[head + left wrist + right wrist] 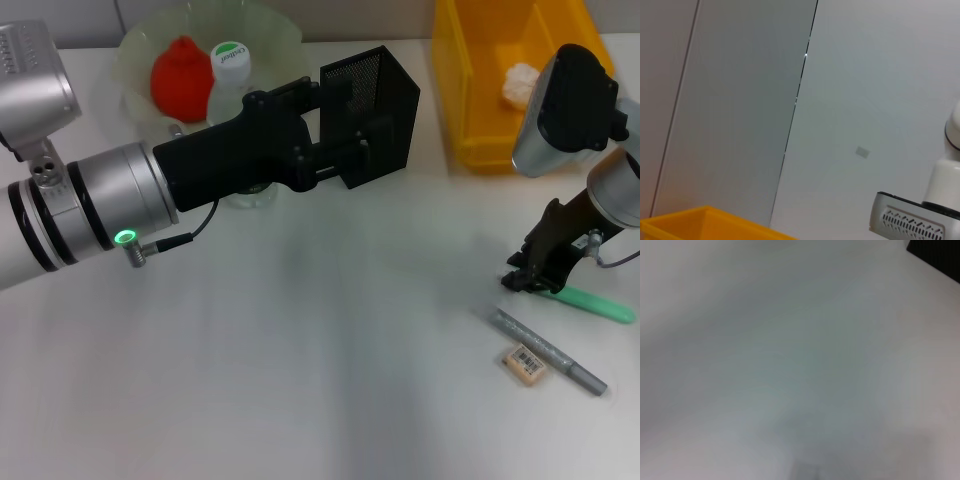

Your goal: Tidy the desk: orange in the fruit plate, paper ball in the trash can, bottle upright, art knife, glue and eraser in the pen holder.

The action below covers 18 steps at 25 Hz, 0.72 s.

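We see the pen holder [375,110] standing upright near the far edge of the desk [300,340], about midway along it, with the left gripper [352,150] reaching in from the left side; its black fingers [345,140] lie open against the holder's mesh wall, but we cannot tell whether they clasp it. Just beside the holder toward the far left corner, the bottle [232,80] stands upright with its white cap up; the cap carries a green mark with small lettering too fine for us to read. Behind it the orange [181,73] sits in the fruit plate [275,35]. At the far right corner the paper ball [520,84] lies inside the trash can [480,90].

Near the right edge, the right gripper [535,275] is down at the desk with its dark fingers [522,280] over one end of a green-handled art knife [595,303]; we cannot tell whether they have clenched on it. Just nearer us lie a grey glue pen [548,350] and, touching or almost touching it, the eraser [525,363], whose sticker shows a barcode.
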Each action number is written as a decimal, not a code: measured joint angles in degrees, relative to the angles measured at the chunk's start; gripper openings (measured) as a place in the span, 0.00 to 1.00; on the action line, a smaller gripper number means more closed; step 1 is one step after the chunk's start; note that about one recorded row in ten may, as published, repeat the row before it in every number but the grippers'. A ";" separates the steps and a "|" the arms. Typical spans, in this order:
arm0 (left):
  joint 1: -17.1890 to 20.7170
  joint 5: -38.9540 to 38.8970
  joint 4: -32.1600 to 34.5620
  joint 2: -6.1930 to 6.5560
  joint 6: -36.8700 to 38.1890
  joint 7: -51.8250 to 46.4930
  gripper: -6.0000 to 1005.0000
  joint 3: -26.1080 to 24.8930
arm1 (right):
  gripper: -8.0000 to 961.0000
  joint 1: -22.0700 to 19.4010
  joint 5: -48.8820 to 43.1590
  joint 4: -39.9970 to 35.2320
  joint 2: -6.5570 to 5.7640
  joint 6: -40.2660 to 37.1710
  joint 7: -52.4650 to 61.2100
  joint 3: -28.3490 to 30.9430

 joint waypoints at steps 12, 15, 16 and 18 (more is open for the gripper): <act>0.10 -0.01 -0.01 0.03 0.30 0.12 0.72 -1.27 | 0.20 -7.16 13.34 -11.76 -0.03 1.18 -0.41 5.73; 0.19 -0.01 -0.01 -0.01 1.21 0.16 0.72 -2.70 | 0.20 -13.18 25.03 -17.40 0.16 8.13 -0.30 6.33; 0.19 -0.01 -0.01 -0.01 1.21 0.16 0.72 -2.70 | 0.21 -13.18 25.03 -17.40 0.16 8.13 -0.30 6.33; 0.19 -0.01 -0.04 -0.09 1.83 0.21 0.72 -4.00 | 0.21 -16.41 36.32 -17.06 0.20 15.15 -2.63 5.28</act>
